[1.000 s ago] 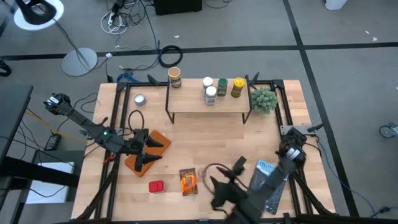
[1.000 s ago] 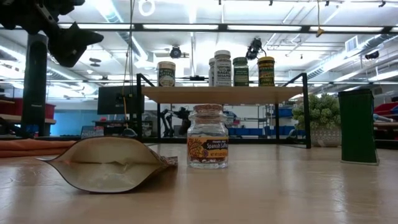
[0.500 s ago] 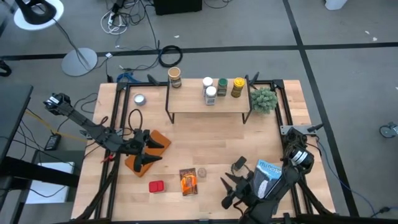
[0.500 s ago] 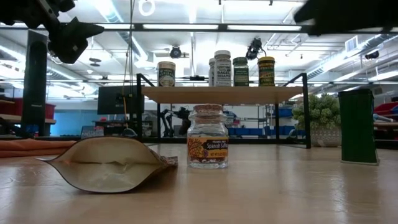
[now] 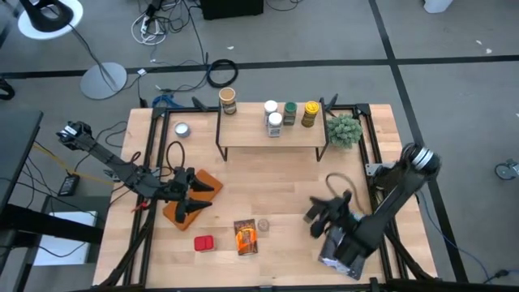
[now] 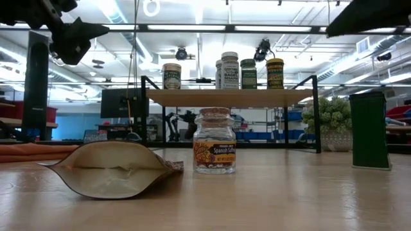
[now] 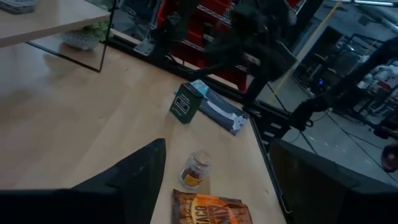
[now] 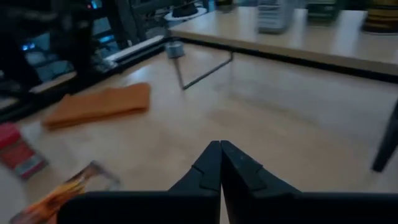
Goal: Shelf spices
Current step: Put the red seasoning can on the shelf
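The shelf (image 5: 272, 135) stands at the table's far side with several spice jars on its top board, among them a tan cylinder (image 5: 228, 100) and a yellow-lidded jar (image 5: 310, 113). A small glass jar (image 5: 263, 225), an orange packet (image 5: 246, 236) and a red tin (image 5: 203, 242) rest on the table near the front. A dark box (image 7: 185, 104) stands upright to the right of the jar. My right gripper (image 8: 221, 155) hovers shut and empty above the box (image 5: 324, 212). My left gripper (image 7: 214, 180) is open and empty above the orange slab (image 5: 199, 191).
A small plant (image 5: 344, 130) stands by the shelf's right end and a silver round tin (image 5: 182, 129) by its left end. A bluish packet (image 7: 217, 113) lies to the right of the dark box near the table's right front. Bare wood lies between the shelf and the front items.
My right gripper has swung from the front middle of the table toward the right and far side, rolling as it went, and its fingers have shut on nothing. The glass jar stands where it was. My left arm has kept still.
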Available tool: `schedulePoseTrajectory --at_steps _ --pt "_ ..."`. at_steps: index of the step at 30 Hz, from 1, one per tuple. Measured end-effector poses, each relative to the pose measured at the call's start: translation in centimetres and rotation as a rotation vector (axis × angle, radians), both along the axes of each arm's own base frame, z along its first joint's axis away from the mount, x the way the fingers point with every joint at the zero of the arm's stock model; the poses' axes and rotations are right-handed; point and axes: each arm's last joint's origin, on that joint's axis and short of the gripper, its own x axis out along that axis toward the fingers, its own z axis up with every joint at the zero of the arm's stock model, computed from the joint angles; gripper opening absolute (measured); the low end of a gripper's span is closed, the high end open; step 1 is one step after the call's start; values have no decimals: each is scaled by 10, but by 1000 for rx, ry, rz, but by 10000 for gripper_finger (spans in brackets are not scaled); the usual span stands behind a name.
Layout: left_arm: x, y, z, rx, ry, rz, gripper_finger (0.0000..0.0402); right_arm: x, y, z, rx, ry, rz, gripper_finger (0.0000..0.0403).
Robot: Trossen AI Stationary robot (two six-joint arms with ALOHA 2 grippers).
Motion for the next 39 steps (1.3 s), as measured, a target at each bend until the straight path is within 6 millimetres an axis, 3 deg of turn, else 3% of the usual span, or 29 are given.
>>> schedulePoseTrajectory --at_steps 5,8,11,16,19,25,31,35,39 --pt "0 1 0 8 -3 42 292 -23 -40 -7 69 8 28 2" --pt "0 2 0 30 -6 66 292 -27 -58 -14 131 48 110 1" --pt "0 3 0 38 -8 95 292 -23 -75 -18 198 71 273 1" --pt "0 4 0 46 -10 148 292 -13 -98 -15 242 -55 636 1" --pt "1 4 -1 69 9 169 292 -14 -109 -20 234 -36 718 1" --pt "10 -2 12 185 172 141 292 -18 -114 -39 287 24 679 2" --pt "26 -14 50 277 346 71 292 -16 -111 -46 424 -5 604 1" --pt "44 -31 75 247 471 -27 292 -15 -110 -51 410 -9 547 1" --pt "63 -54 81 305 665 -88 292 -13 -107 -56 401 10 551 1"
